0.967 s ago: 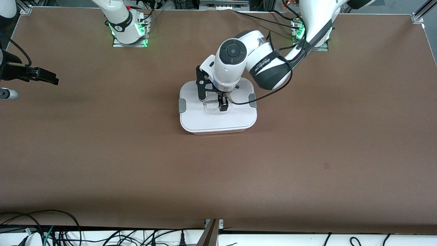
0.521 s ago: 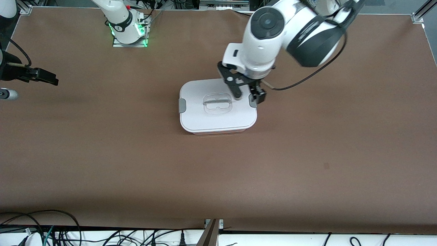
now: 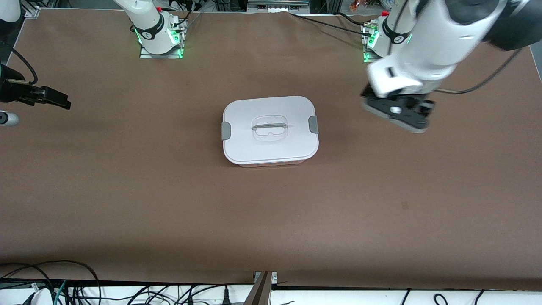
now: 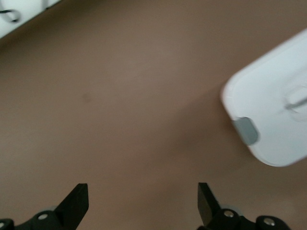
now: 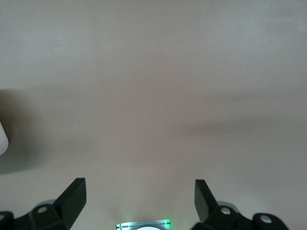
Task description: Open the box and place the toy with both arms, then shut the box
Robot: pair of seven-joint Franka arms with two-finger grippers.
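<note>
With its flat white lid (image 3: 271,127) clipped on, pale-pink plastic box (image 3: 271,162) sits shut; left gripper (image 4: 141,203), right gripper (image 5: 139,201) spread wide, empty; wrist views alone show this.

Robot lab bench.
Wide table (image 3: 169,203) under brown covering, framed by aluminium rails (image 3: 523,17) toward 1 o'clock; two arm bases bolted down with green status lights (image 3: 161,42) near 11 and 1 o'clock; tangled cables (image 3: 63,288) hanging off the edge at 7 o'clock.
</note>
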